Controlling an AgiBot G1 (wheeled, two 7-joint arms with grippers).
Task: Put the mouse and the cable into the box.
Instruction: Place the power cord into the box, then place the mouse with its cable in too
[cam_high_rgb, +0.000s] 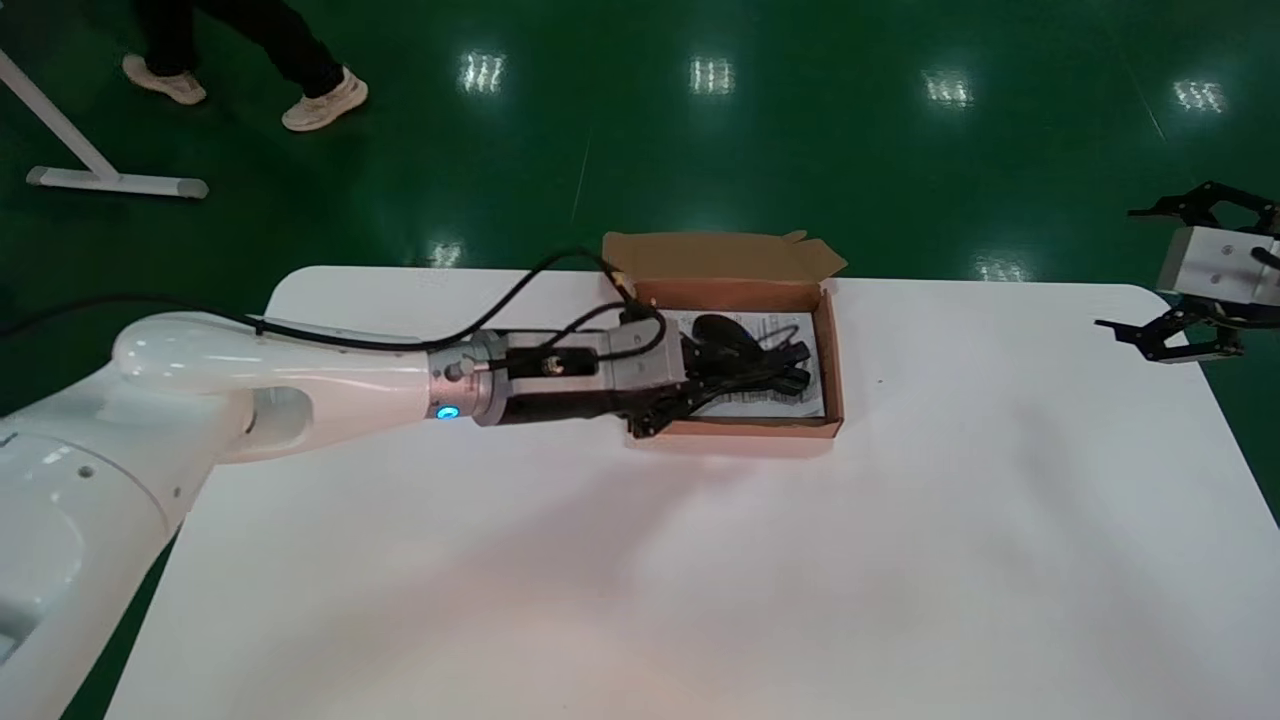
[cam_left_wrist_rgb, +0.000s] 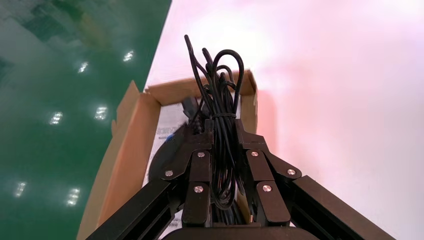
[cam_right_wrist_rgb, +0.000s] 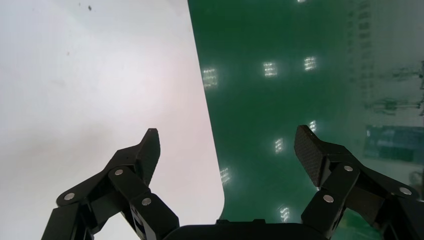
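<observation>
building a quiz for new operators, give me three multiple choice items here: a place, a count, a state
1. Where is the black computer mouse? A) on the floor B) in a drawer C) inside the brown cardboard box
2. How many claws hold something? A) none B) one C) both
3. The box's lid flap is: A) open B) taped shut C) torn off
Key: 1 C, it lies inside the box.
2 B, only the left claw grips the coiled black cable; the right claw hangs open and empty at the white table's right edge.
3 A, the flap stands folded back.
</observation>
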